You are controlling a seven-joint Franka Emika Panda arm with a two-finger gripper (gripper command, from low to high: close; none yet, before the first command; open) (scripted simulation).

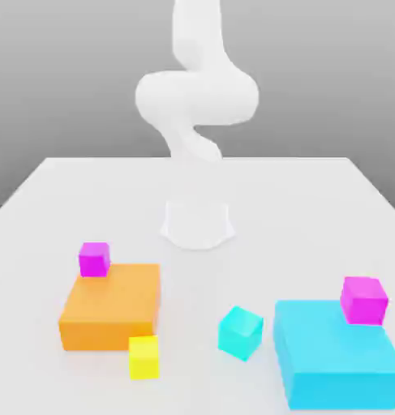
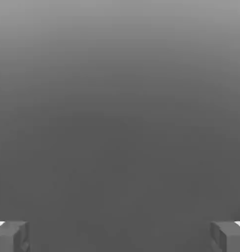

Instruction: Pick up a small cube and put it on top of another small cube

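Four small cubes sit on my table [image 1: 314,194]: two magenta, one yellow cube [image 1: 143,357], one teal cube [image 1: 240,331]. My gripper [image 2: 120,236] fingers are spread wide, holding nothing.

no readable text, no labels, no numbers, no signs anywhere

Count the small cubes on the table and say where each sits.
4: magenta cube on the orange block's corner, magenta cube on the cyan block, yellow cube before the orange block, teal cube between the blocks.
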